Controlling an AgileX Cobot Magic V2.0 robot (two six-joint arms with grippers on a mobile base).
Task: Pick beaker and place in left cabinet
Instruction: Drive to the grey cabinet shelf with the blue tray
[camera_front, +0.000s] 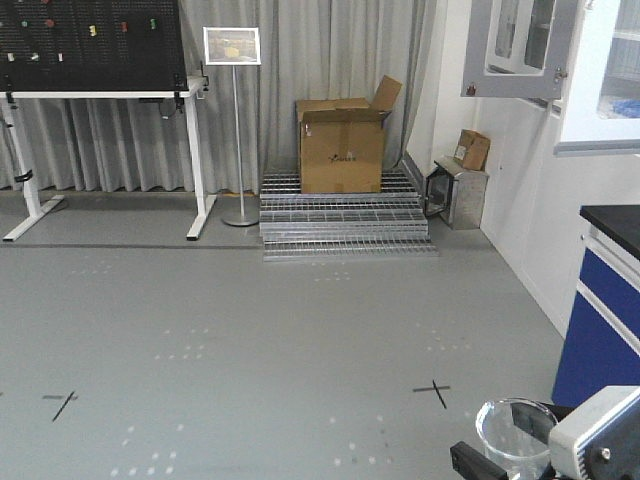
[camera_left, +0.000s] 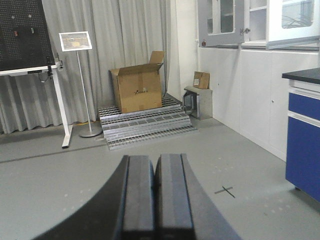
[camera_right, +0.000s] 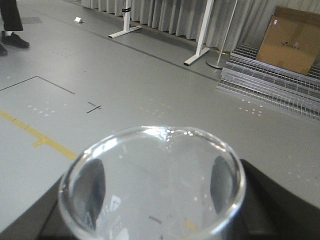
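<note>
We are carrying the beaker (camera_front: 515, 432), which is standing upright between the clamping fingers of our right pincer (camera_right: 156, 197). Our left pincer (camera_left: 154, 197) is pressed closed, empty. Next, we judge, we need to find the left cabinet, which is not clearly identifiable ahead.

Floor (camera_front: 250, 330): grey, smooth. On it: stacked steel gratings (camera_front: 345, 225); sign stand (camera_front: 238, 130) just left of them; steel box (camera_front: 458, 195) to their right; blue cabinet (camera_front: 600, 340); black tape crosses (camera_front: 436, 390); yellow line (camera_right: 30, 132).
</note>
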